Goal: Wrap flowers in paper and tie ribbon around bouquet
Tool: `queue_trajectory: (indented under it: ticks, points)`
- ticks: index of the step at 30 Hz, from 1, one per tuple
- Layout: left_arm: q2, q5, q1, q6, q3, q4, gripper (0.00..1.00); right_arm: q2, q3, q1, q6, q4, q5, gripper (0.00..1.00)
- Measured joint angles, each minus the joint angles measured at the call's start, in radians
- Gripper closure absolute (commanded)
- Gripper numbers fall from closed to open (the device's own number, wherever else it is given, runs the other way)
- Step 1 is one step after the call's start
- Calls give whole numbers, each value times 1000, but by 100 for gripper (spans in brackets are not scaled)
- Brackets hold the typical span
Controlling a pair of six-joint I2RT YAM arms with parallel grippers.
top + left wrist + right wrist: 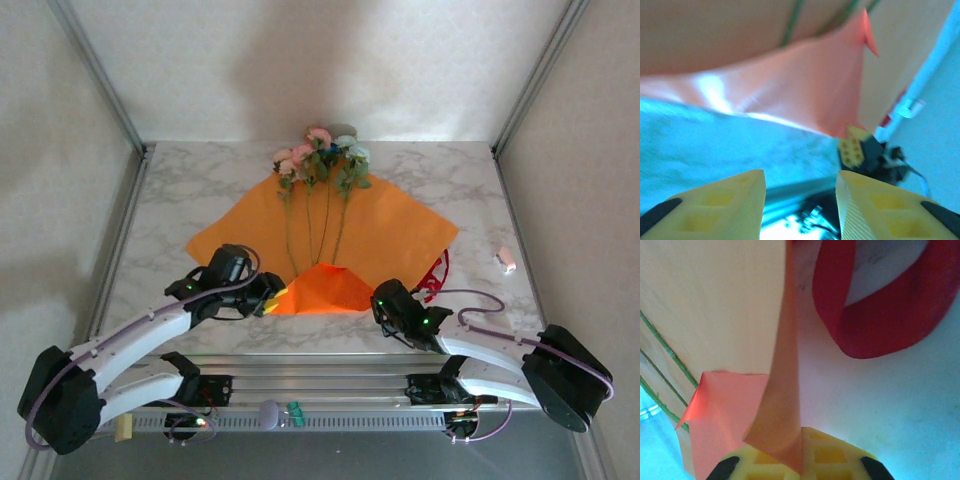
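The orange paper lies spread on the marble table. The flowers lie along its middle, heads at the far end and stems running toward me. The paper's near corner is folded up over the stem ends as a brighter flap. At the flap's left edge my left gripper is open, and nothing sits between its yellow fingers; the flap hangs just ahead. My right gripper is shut on the paper's edge at the flap's right side. The red ribbon loops beside the paper.
A small white and pink object lies on the table at the right. Metal frame posts border the table on both sides. The near rail runs below the paper between the arm bases.
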Motion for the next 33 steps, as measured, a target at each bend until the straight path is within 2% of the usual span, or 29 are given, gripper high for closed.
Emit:
queue_trajectory:
  ticks: [4,8,11,13,17,19,23,26,29,33]
  points:
    - [185,24,-89,-81,39,122,70,-2,0,0,26,-26,-1,100]
    - [430,49,-132,-60,152,191,77,-2,0,0,33,-38,-2,100]
    - [517,62,-137,-30,208,219,79,-2,0,0,35,-47,-1,100]
    - [558,66,-137,1,235,229,82,-4,0,0,35,-55,-2,93]
    - [616,65,-137,61,246,227,84,-56,0,-2,-5,-97,-2,67]
    - [643,64,-137,87,245,226,84,-94,18,-5,-84,-155,-6,62]
    - [668,61,-137,136,246,222,85,-89,155,8,-281,-287,-60,65]
    - [671,61,-137,155,247,222,85,-84,238,74,-396,-324,-100,71]
    - [671,61,-137,166,247,222,85,-64,250,127,-471,-301,-156,75]
    - [671,62,-137,170,248,221,85,114,251,129,-512,-180,-227,82]
